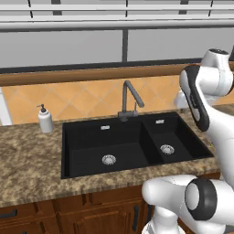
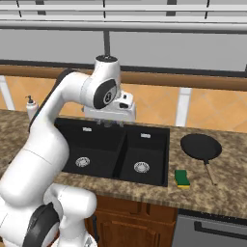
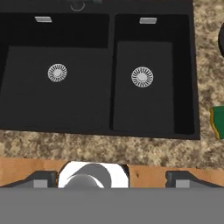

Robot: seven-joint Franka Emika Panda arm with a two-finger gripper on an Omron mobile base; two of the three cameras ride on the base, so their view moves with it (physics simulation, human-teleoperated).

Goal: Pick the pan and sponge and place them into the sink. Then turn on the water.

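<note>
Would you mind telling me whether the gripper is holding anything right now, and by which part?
Nothing is held: the gripper hangs open above the sink, while the pan and sponge lie on the counter.

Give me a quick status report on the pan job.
Gripper above the sink, jaws open, empty. Pan and sponge on counter right of sink. Faucet dry. Nothing blocking.

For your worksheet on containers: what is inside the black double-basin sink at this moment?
Inside the black double-basin sink: one silver round drain per basin, nothing else. In the right base view the white arm covers the larger basin's left part.
</note>
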